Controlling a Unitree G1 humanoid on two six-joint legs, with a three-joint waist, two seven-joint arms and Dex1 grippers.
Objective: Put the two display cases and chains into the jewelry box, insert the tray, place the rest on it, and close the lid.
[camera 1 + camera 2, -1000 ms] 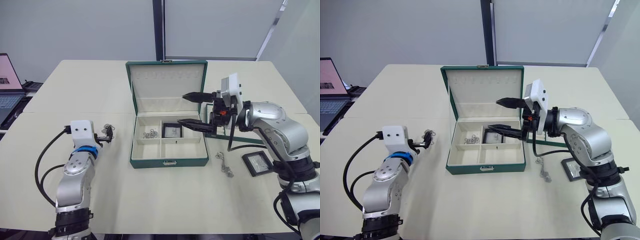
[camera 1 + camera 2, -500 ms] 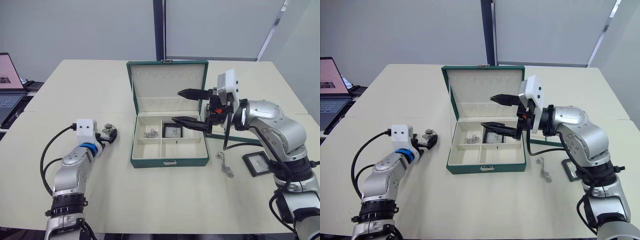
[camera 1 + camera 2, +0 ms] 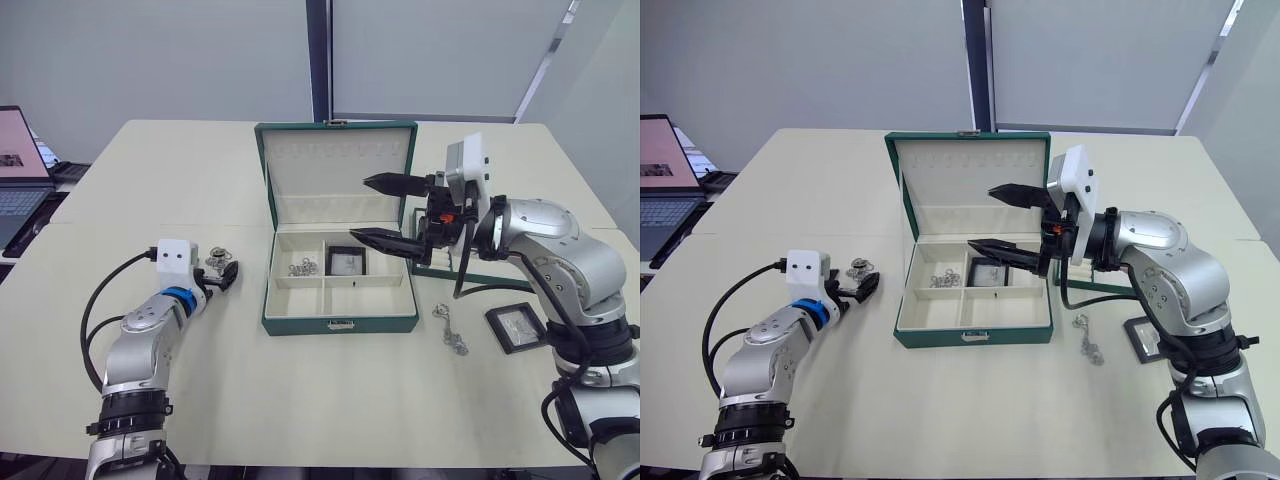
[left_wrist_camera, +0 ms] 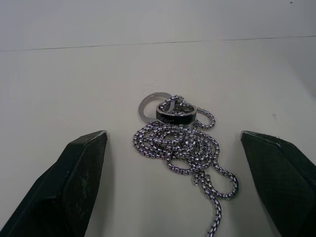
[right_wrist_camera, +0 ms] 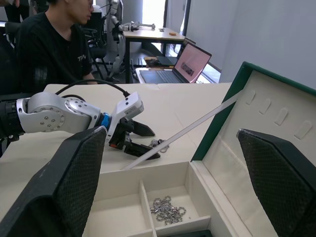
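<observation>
Cream tabletop point(image 3: 300, 400) stretches before a grey wall, and a laptop point(image 3: 20, 180) sits at my far left. From the head cameras I see the jewelry box point(image 3: 338, 290) in the middle with its lid point(image 3: 335, 175) standing upright. One chain point(image 3: 301, 267) lies in the back left compartment and one display case point(image 3: 346, 262) in the back right. My right gripper point(image 3: 385, 212) hovers above the box's right side, fingers spread wide and holding nothing. Behind that arm the tray point(image 3: 480, 277) peeks out. Another chain point(image 3: 449, 328) and the second display case point(image 3: 515, 328) lie on the table right of the box. My left gripper point(image 3: 222, 272) rests low at the left, just beside a third chain point(image 3: 217, 261).

Through the left wrist camera, that chain point(image 4: 185, 143), with a dark ring in it, lies between the parted fingers point(image 4: 74, 182), touching neither.

Through the right wrist camera, I see a seated person point(image 5: 49, 44) beyond the table.
</observation>
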